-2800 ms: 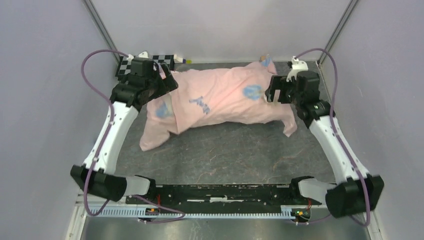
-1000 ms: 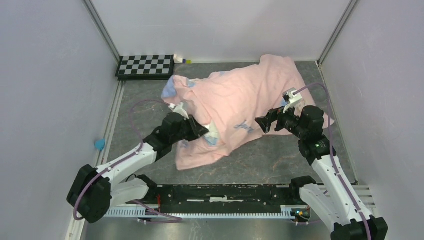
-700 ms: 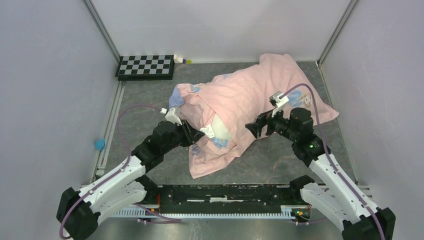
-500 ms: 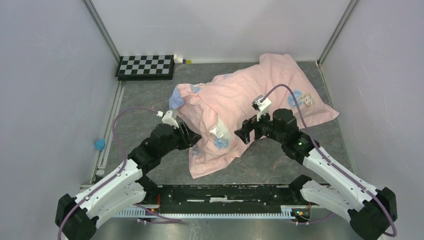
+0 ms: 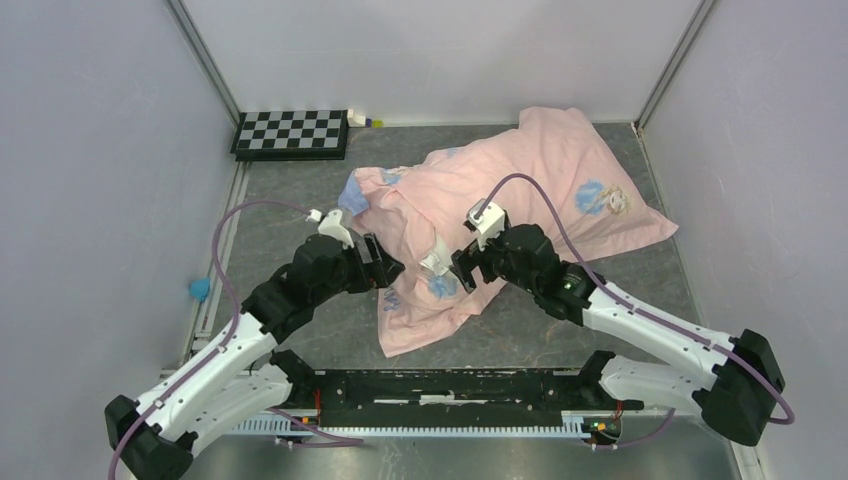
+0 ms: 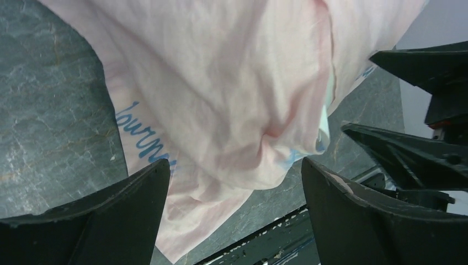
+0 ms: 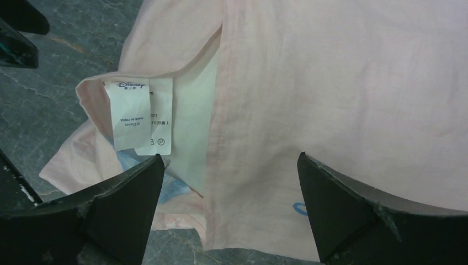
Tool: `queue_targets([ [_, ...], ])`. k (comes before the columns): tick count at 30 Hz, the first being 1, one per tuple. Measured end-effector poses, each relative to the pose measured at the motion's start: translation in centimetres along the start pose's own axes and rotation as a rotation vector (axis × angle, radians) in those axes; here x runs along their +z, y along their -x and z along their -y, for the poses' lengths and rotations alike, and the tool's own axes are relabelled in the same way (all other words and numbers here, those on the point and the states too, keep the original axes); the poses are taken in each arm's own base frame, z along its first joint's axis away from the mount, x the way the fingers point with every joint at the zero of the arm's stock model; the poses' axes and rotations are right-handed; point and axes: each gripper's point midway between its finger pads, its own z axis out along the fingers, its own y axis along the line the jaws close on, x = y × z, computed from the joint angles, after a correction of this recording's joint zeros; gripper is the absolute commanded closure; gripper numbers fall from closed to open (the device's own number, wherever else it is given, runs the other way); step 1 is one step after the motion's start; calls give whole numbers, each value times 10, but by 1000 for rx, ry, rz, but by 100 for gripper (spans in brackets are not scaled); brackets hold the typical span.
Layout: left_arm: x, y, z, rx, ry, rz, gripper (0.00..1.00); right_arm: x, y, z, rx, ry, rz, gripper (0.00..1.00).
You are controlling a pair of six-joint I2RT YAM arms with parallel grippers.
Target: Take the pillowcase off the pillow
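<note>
From the overhead camera I see the thin fabric pillowcase [image 5: 520, 190], pale pink side out with blue print showing through, lying slantwise across the grey stone-patterned table [image 5: 520, 330]. It bulges from the far right corner towards the middle, and its loose end trails to the near side in a flat flap. Both arms reach in to that loose end from either side. The left gripper [image 5: 385, 272] sits at the left edge of the flap and the right gripper [image 5: 458, 272] just right of it, with a white care label [image 5: 435, 263] between them. On the left wrist camera the left gripper [image 6: 236, 165] has its fingers spread wide, with nothing between them. The pillowcase [image 6: 221, 83] hangs in soft folds beyond the tips, with blue script lettering at its left edge, and I cannot tell whether either finger touches it. On the right wrist camera the right gripper [image 7: 230, 157] is likewise spread wide and grips nothing. Its fingers straddle the hemmed opening of the pillowcase [image 7: 342, 83], where the label [image 7: 132, 113] is turned outward. In that slit a cream-white wedge shows, which I read as the plump plain pillow [image 7: 201, 110]. The rest of it is covered by the case. A black-and-white checkerboard [image 5: 290, 133] lies at the far left corner, and a small blue object [image 5: 200, 288] sits at the left edge of the table.
</note>
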Motion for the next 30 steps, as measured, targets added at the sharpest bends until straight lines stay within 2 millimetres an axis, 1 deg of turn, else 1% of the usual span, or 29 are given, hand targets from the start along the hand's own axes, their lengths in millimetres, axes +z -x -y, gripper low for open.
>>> queue_targets([
  [3,3,11,10,25,-7,1,2,7,-4,0,-37,-21,-23,2],
  [4,4,13,13,30,-8,-3,0,8,-4,-1,-46,-30,-27,2],
  [6,10,16,18,44,-13,-16,0,9,-4,1,-66,-53,-26,2],
  [8,16,17,23,50,-23,-32,0,10,0,4,-82,-78,-11,2],
  [12,31,19,35,55,-37,-68,3,15,11,13,-93,-139,23,2],
  [15,45,19,44,78,-34,-106,4,22,12,19,-96,-178,27,2],
  [18,58,17,52,113,-26,-140,9,26,12,23,-96,-203,32,2],
  [21,68,15,54,147,-8,-174,20,27,16,27,-91,-234,51,2],
  [22,70,14,53,156,2,-181,25,27,18,29,-90,-246,55,2],
  [23,72,14,51,164,17,-185,32,26,19,32,-88,-265,61,2],
  [24,74,12,47,172,34,-188,42,26,20,34,-86,-282,64,2],
  [28,74,12,25,178,115,-172,71,25,14,50,-89,-379,44,2],
  [30,71,10,9,156,141,-158,80,23,8,61,-94,-449,21,2],
])
